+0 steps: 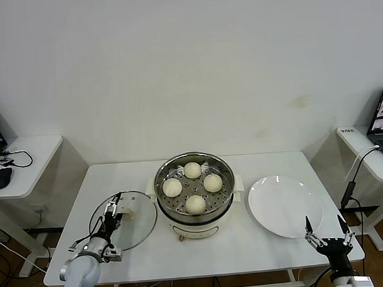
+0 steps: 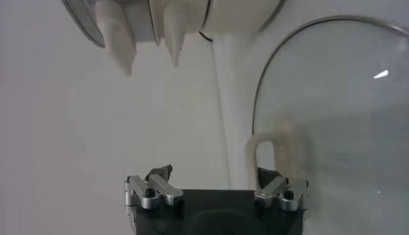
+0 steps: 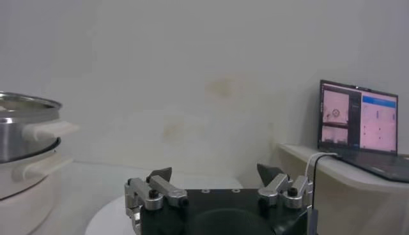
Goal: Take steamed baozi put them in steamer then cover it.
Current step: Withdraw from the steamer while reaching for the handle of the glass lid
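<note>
- Jaws of the left gripper (image 1: 113,212) stand wide apart over the cover (image 1: 139,219), on either side of its cream-white handle (image 1: 124,213); they grip nothing.
- Seen from the left wrist, that handle (image 2: 268,153) stands upright just ahead of one open finger, on the clear glass of the cover (image 2: 332,121).
- Jaws of the right gripper (image 1: 325,230) are also spread wide and hold nothing, at the near right corner of the tabletop (image 1: 258,248), just beside the near edge of the white plate (image 1: 285,206).
- Lying flat on the tabletop, the cover sits just left of the steamer (image 1: 194,187), its rim close against the pot base.
- Four steamed baozi (image 1: 195,204) lie inside the steel steamer basket, spaced in a ring, one at the back, one at each side and one at the front.
- Uncovered, the steamer stands at the middle of the tabletop, with the plate to its right, close to but apart from its side handle.
- From the right wrist, the steamer (image 3: 25,134) shows at one side and an open laptop (image 3: 358,124) on a side desk at the other.
</note>
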